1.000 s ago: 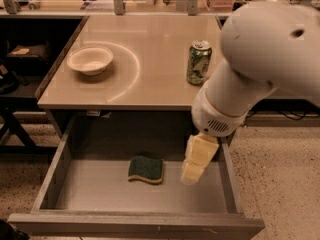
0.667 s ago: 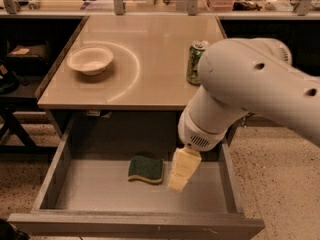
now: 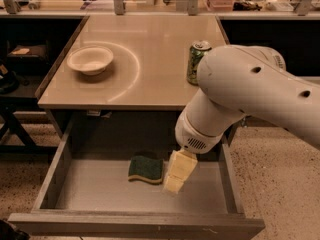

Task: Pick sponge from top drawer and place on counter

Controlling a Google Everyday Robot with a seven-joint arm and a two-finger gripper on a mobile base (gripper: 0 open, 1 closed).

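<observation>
The sponge point(image 3: 145, 169), dark green on top with a yellow base, lies flat on the bottom of the open top drawer point(image 3: 95, 191), near its middle. My gripper point(image 3: 176, 176) hangs from the big white arm and points down into the drawer, just right of the sponge and close to its right edge. It holds nothing that I can see. The beige counter point(image 3: 150, 49) with a faint white arc is above the drawer.
A beige bowl point(image 3: 90, 60) sits on the counter's left side. A green can point(image 3: 197, 61) stands at the counter's right edge, partly behind the arm. The drawer's front panel point(image 3: 135, 225) is near the bottom of the view. Speckled floor lies on both sides.
The gripper has moved left inside the drawer, from near the right wall to just beside the sponge. The sponge has not moved.
</observation>
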